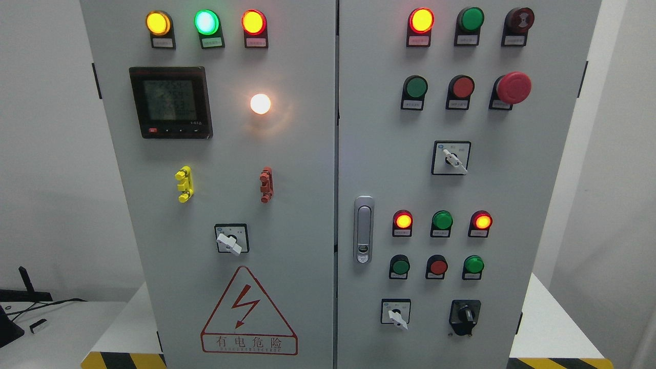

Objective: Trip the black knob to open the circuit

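Note:
The black knob (465, 315) sits low on the right door of a grey electrical cabinet (307, 205), its pointer standing roughly upright on a black base. To its left is a white-handled rotary switch (396, 313). Neither of my hands nor any arm shows in the head view.
The right door carries lit red lamps (421, 20), green and red push buttons, a red mushroom stop button (513, 87), another white selector (452, 159) and a metal door latch (363, 229). The left door has a digital meter (170, 101), a white lamp (260, 104) and a hazard triangle (248, 312).

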